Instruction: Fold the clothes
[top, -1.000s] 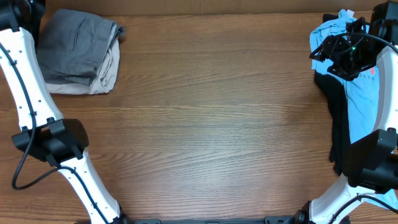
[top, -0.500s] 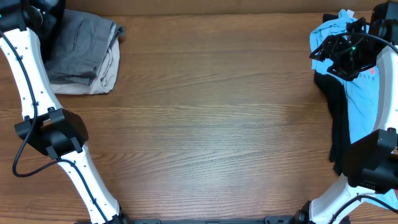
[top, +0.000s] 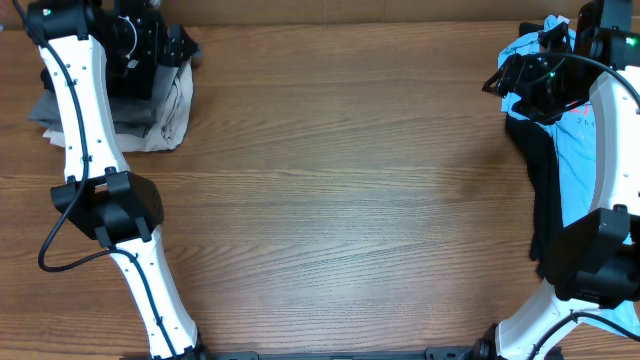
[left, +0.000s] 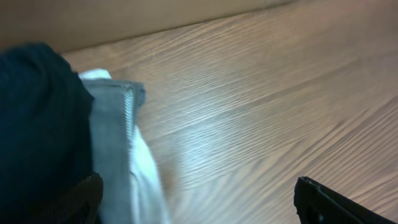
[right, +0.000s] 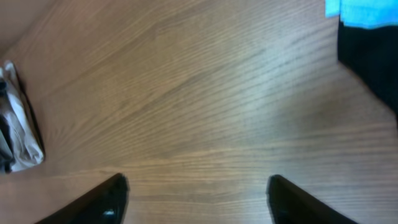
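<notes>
Left gripper (left: 205, 202), wide open and empty, hangs over the folded grey-and-cream stack (top: 165, 115) upper left; a finger could snag and unfold it. Right gripper (right: 199, 199), open and empty, hovers by the light-blue T-shirt (top: 585, 150).

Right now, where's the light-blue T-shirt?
In the overhead view, the light-blue T-shirt lies at the right edge of the table, toward the far corner, on top of a black garment.
</notes>
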